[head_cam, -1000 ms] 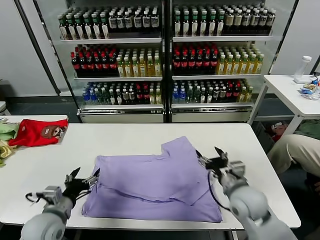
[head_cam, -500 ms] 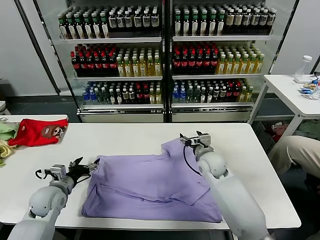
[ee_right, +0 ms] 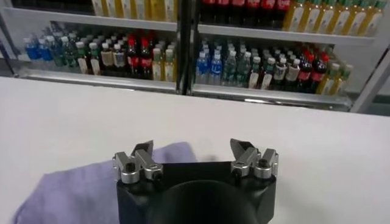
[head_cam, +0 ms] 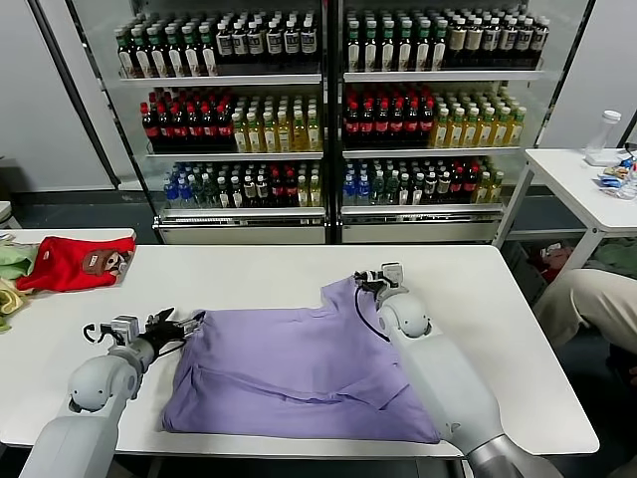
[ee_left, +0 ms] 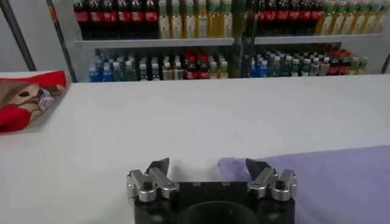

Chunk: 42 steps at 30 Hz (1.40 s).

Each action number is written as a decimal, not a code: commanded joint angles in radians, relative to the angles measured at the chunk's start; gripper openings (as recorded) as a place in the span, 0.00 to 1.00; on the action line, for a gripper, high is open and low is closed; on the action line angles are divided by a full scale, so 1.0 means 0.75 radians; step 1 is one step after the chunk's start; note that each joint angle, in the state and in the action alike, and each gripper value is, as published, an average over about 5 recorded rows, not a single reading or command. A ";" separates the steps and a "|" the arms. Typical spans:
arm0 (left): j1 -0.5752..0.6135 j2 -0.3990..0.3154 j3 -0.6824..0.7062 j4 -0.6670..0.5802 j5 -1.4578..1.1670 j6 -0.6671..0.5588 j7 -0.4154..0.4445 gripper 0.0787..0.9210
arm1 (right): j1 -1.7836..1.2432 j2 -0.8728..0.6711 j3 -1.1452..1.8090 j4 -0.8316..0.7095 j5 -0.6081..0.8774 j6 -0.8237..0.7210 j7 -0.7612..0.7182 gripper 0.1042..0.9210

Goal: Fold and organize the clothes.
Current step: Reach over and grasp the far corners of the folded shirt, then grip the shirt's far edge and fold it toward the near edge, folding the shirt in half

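Note:
The lavender T-shirt (head_cam: pixel 299 368) lies partly folded on the white table (head_cam: pixel 249 269), plain side up. My left gripper (head_cam: pixel 179 324) is open, low over the table at the shirt's far left corner. In the left wrist view the shirt's edge (ee_left: pixel 329 176) lies by one finger of the open left gripper (ee_left: pixel 208 165). My right gripper (head_cam: pixel 370 279) is open at the shirt's far right corner, where a flap sticks out. In the right wrist view the purple cloth (ee_right: pixel 79 189) lies under and beside the open right gripper (ee_right: pixel 192 148).
A red shirt with a brown print (head_cam: pixel 75 261) and green (head_cam: pixel 12 261) and yellow garments (head_cam: pixel 8 299) lie at the table's far left. Drink coolers (head_cam: pixel 328 119) stand behind. A second white table (head_cam: pixel 582 179) and a seated person's leg (head_cam: pixel 587 299) are at the right.
My right gripper has moved from the shirt's right side away from me to its far right corner. My left gripper has moved up to the shirt's far left corner.

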 commanded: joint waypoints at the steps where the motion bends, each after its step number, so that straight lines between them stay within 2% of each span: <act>1: -0.028 -0.003 0.010 0.044 0.039 0.010 0.004 0.87 | 0.036 0.024 -0.011 -0.069 0.022 0.002 0.009 0.86; 6: 0.013 -0.006 0.006 0.004 0.025 0.024 0.028 0.73 | 0.028 0.022 -0.016 -0.054 0.070 -0.002 0.025 0.73; 20: 0.008 -0.032 0.028 0.002 0.014 -0.015 0.018 0.26 | 0.011 0.013 -0.010 -0.007 0.093 0.023 0.038 0.23; 23: 0.013 -0.027 0.023 -0.019 -0.016 -0.055 0.012 0.17 | -0.006 -0.008 0.004 0.076 0.090 0.050 0.019 0.12; 26: 0.052 -0.006 0.003 -0.092 -0.090 -0.107 -0.013 0.07 | -0.067 -0.066 0.022 0.268 0.094 0.047 0.020 0.04; 28: 0.095 0.011 -0.013 -0.161 -0.143 -0.119 -0.042 0.02 | -0.134 -0.126 0.027 0.442 0.107 0.030 0.029 0.01; 32: 0.175 0.030 -0.035 -0.268 -0.219 -0.122 -0.109 0.01 | -0.272 -0.234 0.046 0.722 0.146 -0.007 0.059 0.01; 37: 0.321 0.034 -0.070 -0.413 -0.256 -0.159 -0.133 0.01 | -0.465 -0.314 0.118 0.924 0.168 -0.025 0.078 0.01; 42: 0.455 0.018 -0.079 -0.480 -0.251 -0.221 -0.156 0.01 | -0.688 -0.349 0.211 1.069 0.167 -0.025 0.086 0.01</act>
